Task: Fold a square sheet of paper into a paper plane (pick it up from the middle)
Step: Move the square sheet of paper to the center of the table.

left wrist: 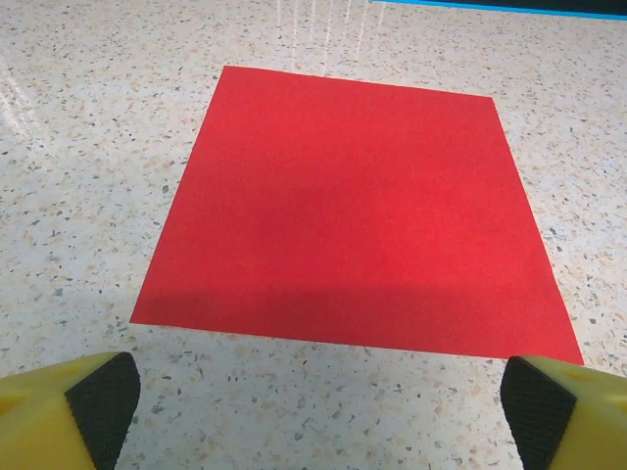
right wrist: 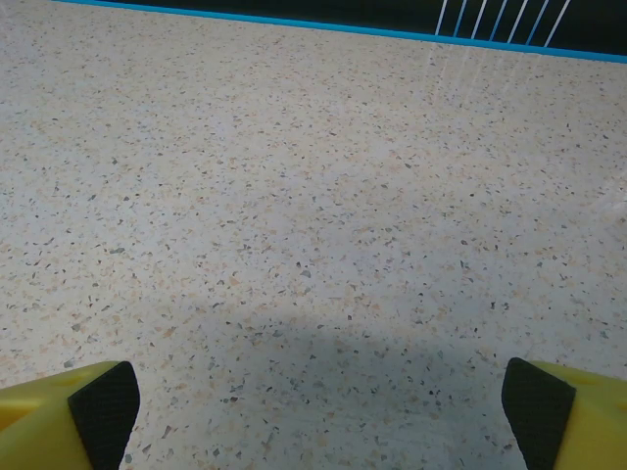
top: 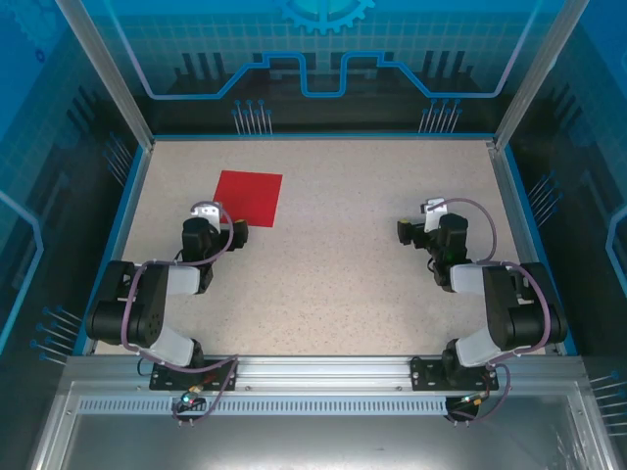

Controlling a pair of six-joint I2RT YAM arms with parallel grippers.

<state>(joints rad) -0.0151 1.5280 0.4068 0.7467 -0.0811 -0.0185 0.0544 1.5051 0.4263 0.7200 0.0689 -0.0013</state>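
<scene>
On the left, the left gripper [top: 208, 210], a two-finger tool with yellow jaws and black pads [left wrist: 98, 406], hangs low over the table, spread wide with nothing between its jaws. Just beyond it lies the square sheet of thin bright red paper [left wrist: 358, 211], flat, unfolded and uncreased on the speckled beige table [top: 333, 284], in the far left part of the work surface. In the left wrist view its near edge sits just ahead of the pads, apart from them. No fold looks begun, so the first job, as I judge it, is lifting the sheet from its middle

That is where trouble may start. The paper lies flush with the tabletop and offers no raised edge. Pads closing on its middle may therefore only skate across it, push it away, or bunch it into a stray wrinkle that spoils later creases. Coming down too hard could grind the fingertips into the table. The sheet also seems slightly turned against the table's edges, which may skew a fold if left uncorrected

On the right, the right gripper [top: 432, 210], of the same make, is likewise wide open and empty over bare table, well apart from the sheet. Reaching across to help could bring the two arms into each other's way
</scene>
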